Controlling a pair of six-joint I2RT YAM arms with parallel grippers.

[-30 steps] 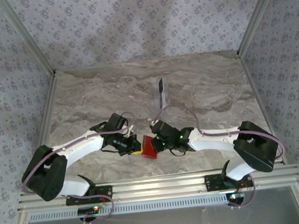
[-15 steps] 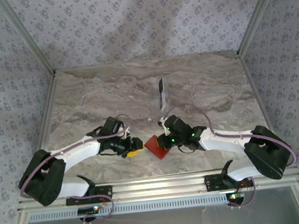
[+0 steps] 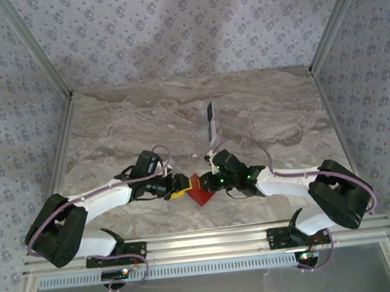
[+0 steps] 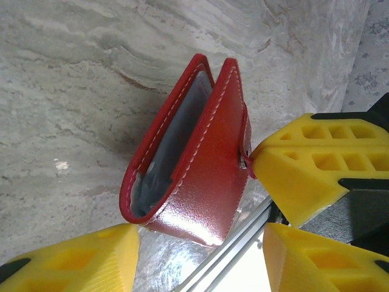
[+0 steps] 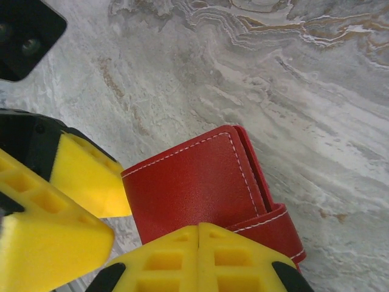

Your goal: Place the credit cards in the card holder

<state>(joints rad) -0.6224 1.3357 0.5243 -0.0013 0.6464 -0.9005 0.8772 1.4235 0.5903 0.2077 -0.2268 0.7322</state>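
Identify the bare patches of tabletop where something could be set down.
Free: the far marble tabletop, left and right of the thin dark card. Crowded: near centre, where left pincer and right pincer meet at the red leather wallet.

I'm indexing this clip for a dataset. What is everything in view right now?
card holder: one, red, gaping open, between the two claws near the table's front edge
credit card: one, dark with pale parts, on the table beyond the claws
table: one, grey-brown marble
frame rails: silver, around the table
wall cloth: pale, flower-patterned, behind and at both sides
left claw: one, yellow fingers, open, beside the card holder
right claw: one, yellow fingers, shut on the card holder
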